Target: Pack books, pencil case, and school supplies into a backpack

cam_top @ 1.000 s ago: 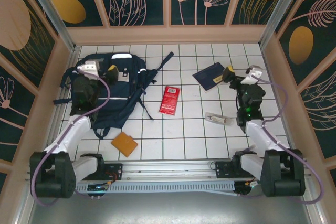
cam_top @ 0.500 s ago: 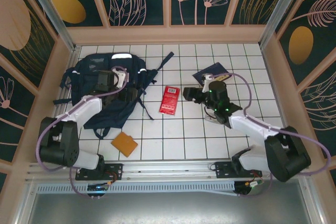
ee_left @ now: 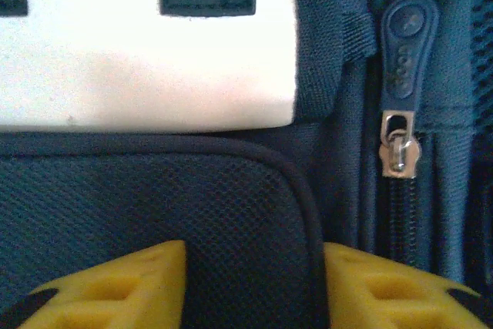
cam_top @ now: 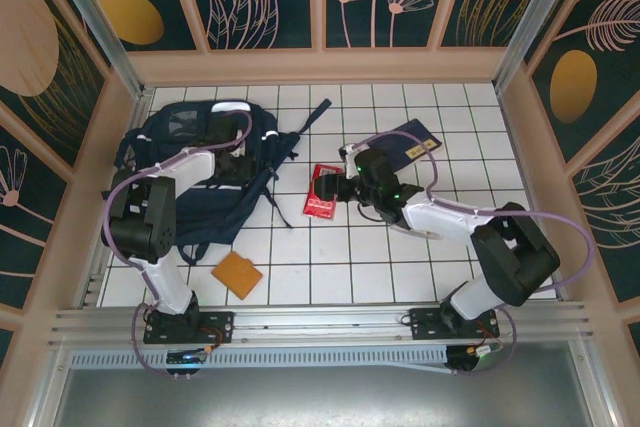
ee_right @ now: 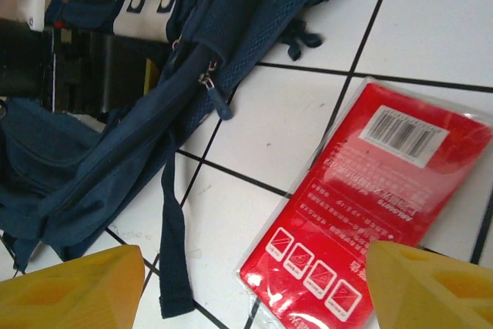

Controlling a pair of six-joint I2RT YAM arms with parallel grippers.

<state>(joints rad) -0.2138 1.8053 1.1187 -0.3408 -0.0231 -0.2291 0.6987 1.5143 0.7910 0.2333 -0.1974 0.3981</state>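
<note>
The backpack (cam_top: pixel 215 222) lay flat toward the table's (cam_top: pixel 350 267) left rear corner, with the left gripper (ee_left: pixel 254 298) set down on its front pocket. Its yellow fingertips (ee_left: pixel 115 290) stood part-way apart, with pocket fabric and a piped seam between them. Whether they pinched that fabric could not be told. The zip pull (ee_left: pixel 400 44) lay ahead of one fingertip, untouched.

The coming move, as I judged it, turned on the red packet (ee_right: pixel 370 213) from the school supplies. It lay mid-table, just right of the backpack's loose strap, its long axis running roughly from rear edge to near edge. The right gripper (ee_right: pixel 254 298) hung over the end away from the barcode, jaws spread wide and holding nothing. In the wrist view the packet sat between and ahead of the fingers, skewed toward one of them. The right arm was plainly the nearer.
</note>
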